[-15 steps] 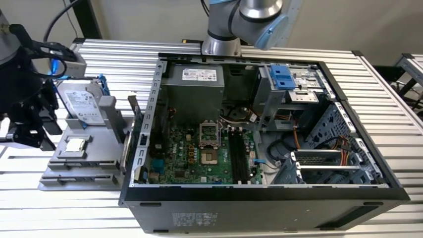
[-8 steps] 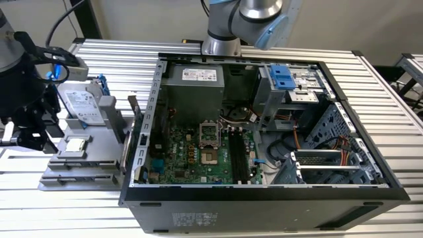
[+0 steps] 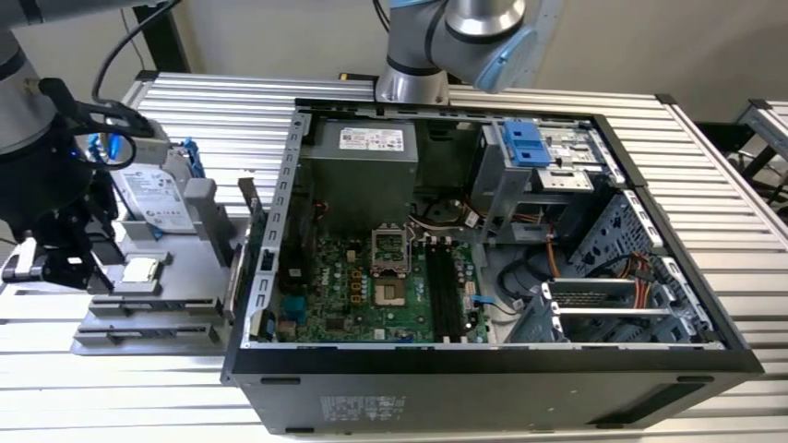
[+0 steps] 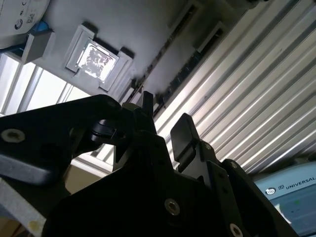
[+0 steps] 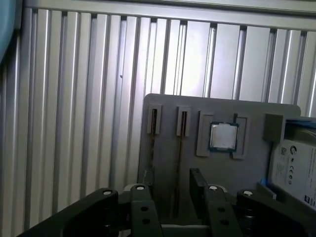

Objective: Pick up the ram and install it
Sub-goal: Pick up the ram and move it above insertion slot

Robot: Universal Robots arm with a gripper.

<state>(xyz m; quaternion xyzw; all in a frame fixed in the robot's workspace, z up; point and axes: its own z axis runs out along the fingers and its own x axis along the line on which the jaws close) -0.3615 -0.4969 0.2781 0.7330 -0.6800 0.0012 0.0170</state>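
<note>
My gripper (image 3: pixel 72 273) hangs at the exterior view's left, over the near-left part of a grey holder tray (image 3: pixel 185 247). Its fingers stand apart, open, in both wrist views (image 5: pixel 173 193) (image 4: pixel 165 116). In the first wrist view, two narrow slots run along the tray towards the fingers. A thin dark strip on edge in one slot looks like the ram (image 5: pixel 178 158); it lines up with the gap between the fingers and nothing touches it. I cannot make out its green board. The black memory slots (image 3: pixel 444 288) lie on the motherboard inside the open computer case (image 3: pixel 493 360).
A small square silver chip (image 5: pixel 223 136) sits in a tray pocket beside the slots, and a silver hard drive (image 3: pixel 158 198) leans in a blue frame behind it. The arm's base (image 3: pixel 412 85) stands behind the case. The ribbed metal table (image 3: pixel 74 397) spreads all around.
</note>
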